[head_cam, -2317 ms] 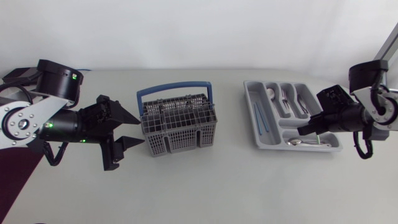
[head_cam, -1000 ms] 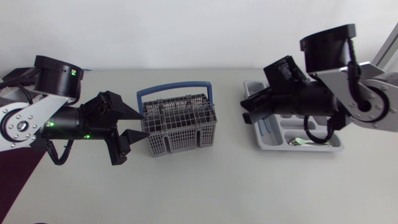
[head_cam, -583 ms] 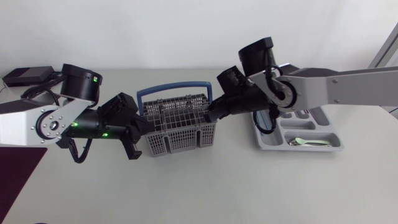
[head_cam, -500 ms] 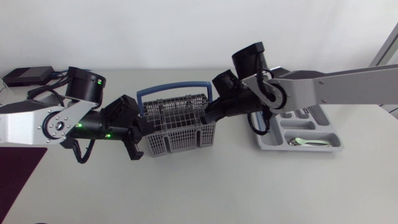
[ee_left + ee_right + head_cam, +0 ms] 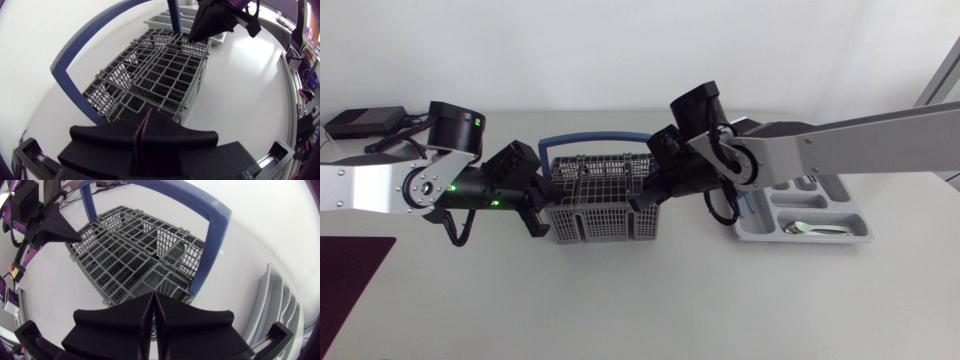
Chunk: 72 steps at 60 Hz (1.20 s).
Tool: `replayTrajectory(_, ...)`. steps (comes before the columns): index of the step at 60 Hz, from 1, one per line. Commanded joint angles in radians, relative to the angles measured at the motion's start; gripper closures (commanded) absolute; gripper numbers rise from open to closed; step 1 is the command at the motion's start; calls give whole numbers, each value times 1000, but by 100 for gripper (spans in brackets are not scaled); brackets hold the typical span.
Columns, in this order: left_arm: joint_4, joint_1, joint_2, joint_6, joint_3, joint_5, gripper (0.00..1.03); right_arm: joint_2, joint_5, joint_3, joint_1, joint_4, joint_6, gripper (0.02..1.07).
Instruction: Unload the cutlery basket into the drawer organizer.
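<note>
Now our left gripper (image 5: 143, 129) and right gripper (image 5: 153, 299), both pinched closed, sit at opposite ends of the basket (image 5: 603, 188).

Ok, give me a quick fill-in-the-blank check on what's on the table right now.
1. The basket has a handle coloured ___.
2. The lone item in the organizer's crosswise compartment is a ___.
3. The right fingers are at the basket's end nearer the ___.
Missing words: blue; spoon; organizer.
</note>
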Motion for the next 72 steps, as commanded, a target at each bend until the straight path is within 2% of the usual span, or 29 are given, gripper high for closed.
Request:
replayTrajectory(1, 10, 16, 53, -6, 25, -11, 93, -2, -1, -52, 43, -57, 35, 101)
replayTrajectory(14, 10, 20, 68, -6, 31, -9, 93, 1, 50, -57, 54, -58, 32, 101)
replayTrajectory(26, 10, 14, 53, -9, 13, -9, 93, 38, 62, -14, -21, -52, 13, 101)
replayTrajectory(46, 2, 9, 30, -17, 13, -9, 92, 9, 65, -22, -9, -52, 1, 101)
replayTrajectory(63, -48, 5, -78, -27, 11, -4, 92, -211, 68, -80, 49, -51, -18, 101)
replayTrajectory(72, -79, 9, -188, -61, 4, 9, 92, -344, 108, -123, 77, -57, -41, 101)
